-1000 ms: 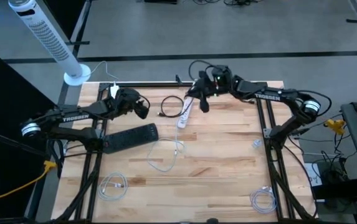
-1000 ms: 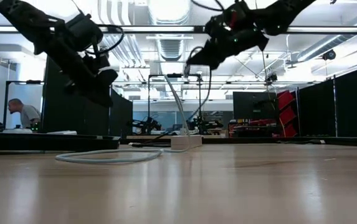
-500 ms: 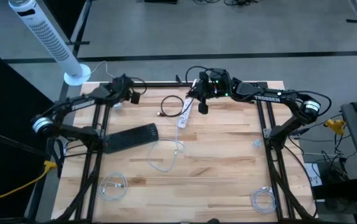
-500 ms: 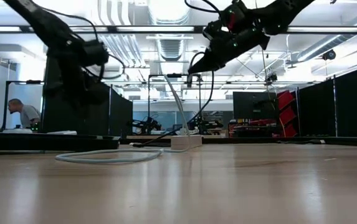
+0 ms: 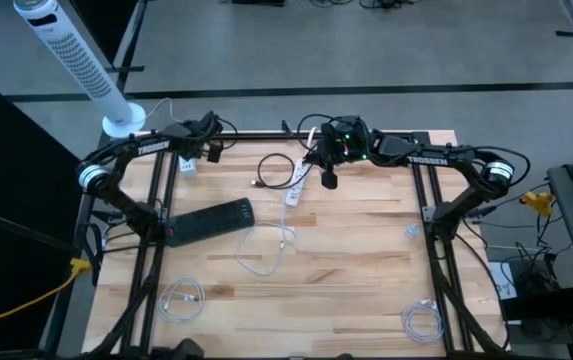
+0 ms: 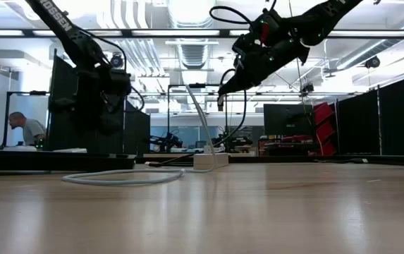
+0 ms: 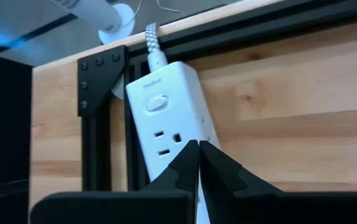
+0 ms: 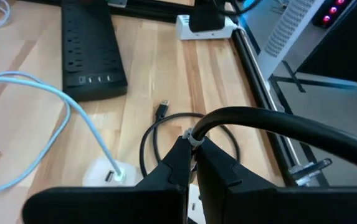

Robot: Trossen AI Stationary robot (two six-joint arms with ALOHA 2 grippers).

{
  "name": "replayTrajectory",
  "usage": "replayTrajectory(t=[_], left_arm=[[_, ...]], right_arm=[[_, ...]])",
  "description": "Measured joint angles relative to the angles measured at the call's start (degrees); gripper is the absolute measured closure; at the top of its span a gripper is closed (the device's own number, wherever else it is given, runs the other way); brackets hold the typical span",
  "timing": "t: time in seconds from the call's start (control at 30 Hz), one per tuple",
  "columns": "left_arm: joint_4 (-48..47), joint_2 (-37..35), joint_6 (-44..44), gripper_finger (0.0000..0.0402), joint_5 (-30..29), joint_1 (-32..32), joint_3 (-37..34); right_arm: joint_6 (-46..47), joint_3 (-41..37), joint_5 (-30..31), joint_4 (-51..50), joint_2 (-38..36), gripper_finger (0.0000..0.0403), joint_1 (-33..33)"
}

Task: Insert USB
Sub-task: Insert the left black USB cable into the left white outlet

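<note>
USB cable (image 8: 271, 127), black, clamped in the closed right pincer (image 8: 190, 152), which hangs above the far middle of the tabletop (image 5: 366, 260); its free plug (image 8: 161, 109) lies on the wood just ahead of the fingertips, at the end of a loop running below them. Step in hand, as judged: bringing the cable toward a socket; it would go best with the plug end regripped close to its tip, squared to the port, and pushed straight without slack dragging it aside. White power strip (image 5: 297, 182) lies just below and beside this pincer; black power strip (image 8: 94, 46) farther ahead. Left pincer (image 7: 198, 163), fingertips together and holding nothing, hovers over a small white outlet block (image 7: 169, 127) at the far left edge.
</note>
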Motion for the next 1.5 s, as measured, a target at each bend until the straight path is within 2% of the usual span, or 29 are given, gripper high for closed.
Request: replayTrajectory(t=[0.3,0.5,0.73,1.0,1.17,1.37,1.5], left_arm=[[-3.5,1.0,0.3,0.0402,-0.3,0.0,2.2],[-15.8,8.2,0.3,0.0402,1.2,0.0,8.0],[-32.9,16.0,-3.4,0.0402,-5.1,0.1,15.8],[-32.6,20.7,-2.6,0.0402,-6.1,1.5,16.3],[-27.1,22.1,0.8,0.0401,-5.4,1.1,14.3],[-21.9,21.9,2.6,0.0401,-4.6,-2.8,12.9],[-19.8,21.8,2.6,0.0401,-4.6,-6.8,13.0]], right_arm=[[-1.1,-0.1,-0.1,-1.2,-0.3,0.0402,0.0],[-3.6,-0.1,-0.2,-2.8,-0.4,0.0402,0.0],[-6.3,-0.1,-0.3,-3.9,-0.4,0.0402,0.0],[-6.5,-1.5,-0.5,-4.1,-0.4,0.0402,0.0],[-6.0,-2.9,-0.7,-4.1,-0.4,0.0402,0.0],[-5.5,-3.5,-6.3,-3.8,-0.4,0.0402,0.0],[-5.5,-3.5,-6.7,-3.7,-0.4,0.0402,0.0]])
